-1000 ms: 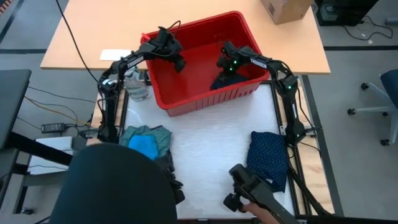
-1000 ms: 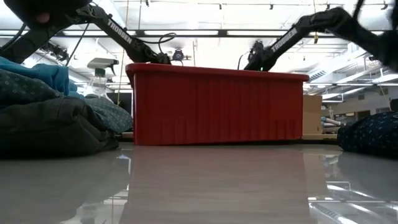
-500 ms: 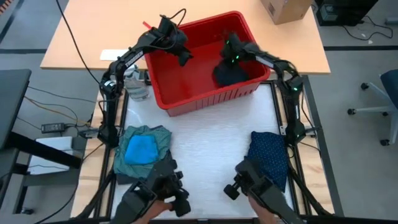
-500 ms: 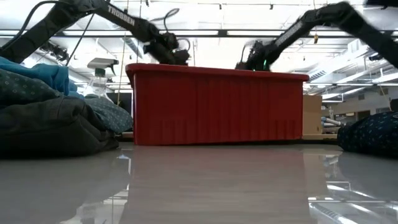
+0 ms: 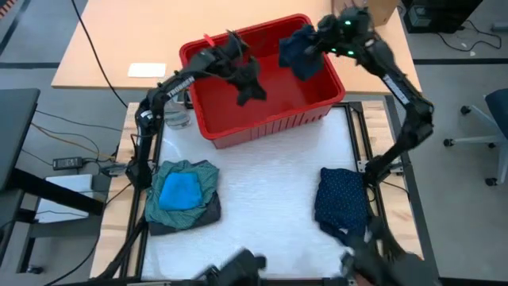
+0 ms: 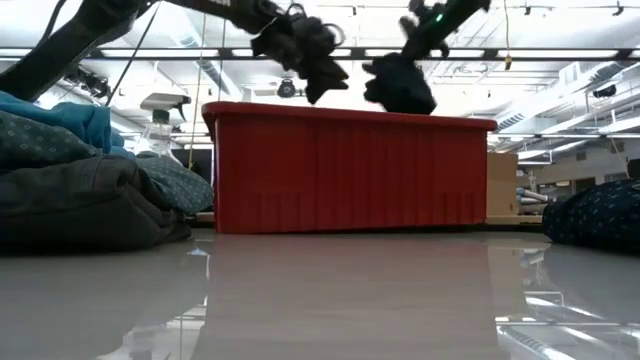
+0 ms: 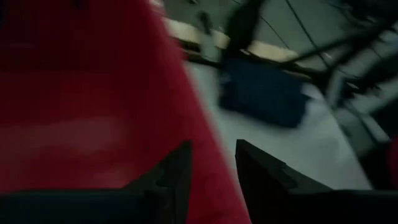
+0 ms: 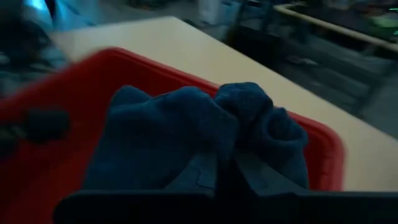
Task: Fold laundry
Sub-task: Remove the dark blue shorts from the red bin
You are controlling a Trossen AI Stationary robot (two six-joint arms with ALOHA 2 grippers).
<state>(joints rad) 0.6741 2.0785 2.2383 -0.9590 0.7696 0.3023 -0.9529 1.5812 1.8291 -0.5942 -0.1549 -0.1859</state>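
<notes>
my right gripper (image 5: pixel 311 54) is up in the air over the far right corner of the red plastic bin (image 5: pixel 238 119). it is pinched tight on a dark blue cloth (image 5: pixel 298 49). the cloth hangs down from my fingers in a soft, lumpy bunch, so its long way runs up and down. in my right wrist view the cloth (image 8: pixel 193 134) looks thick and fuzzy, with two round puffs at its end. from the low view the bunch (image 6: pixel 400 82) hangs just above the bin's rim.

my left gripper (image 5: pixel 248 83) is over the middle of the bin. its fingers (image 7: pixel 177 171) are a little way apart and hold nothing.

the bin is hard and shiny, with little ribs down its wall (image 6: pixel 350 170). a clear spray bottle (image 5: pixel 176 111) stands just beside its left side.

more laundry lies on the white, shiny table (image 5: pixel 266 191). at the near left is a teal-green shirt (image 5: pixel 205 176) with a small bright blue piece (image 5: pixel 179 191) on top, and a dark grey piece (image 5: pixel 208 213) under them. at the near right is a navy dotted piece (image 5: pixel 340 202), folded into a long shape that points from near to far.

behind the white table is a tan wooden table (image 5: pixel 119 40) with a cardboard box (image 5: pixel 379 9) on it. the room has long ceiling lights (image 6: pixel 300 52).
</notes>
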